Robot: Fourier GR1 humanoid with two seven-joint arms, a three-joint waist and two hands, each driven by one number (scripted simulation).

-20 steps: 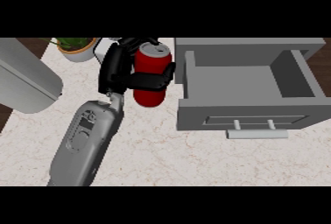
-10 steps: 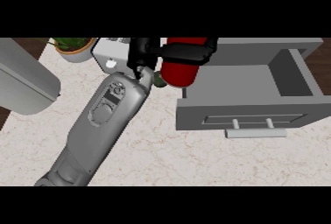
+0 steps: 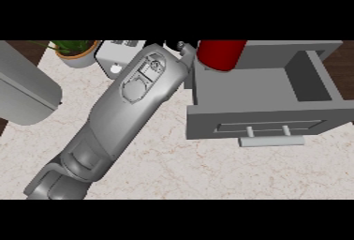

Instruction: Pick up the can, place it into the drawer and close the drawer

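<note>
Above open drawer (image 3: 262, 101): red can (image 3: 221, 54), glossy, tilted; hand grip unclear.

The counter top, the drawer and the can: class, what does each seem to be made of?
Counter top: probably polished marble or stone, pale with thin reddish veins.
Drawer: looks like matte grey painted metal or plastic, uniform and unpatterned.
Can: likely metal with a glossy red coat, going by its soft sheen.
</note>
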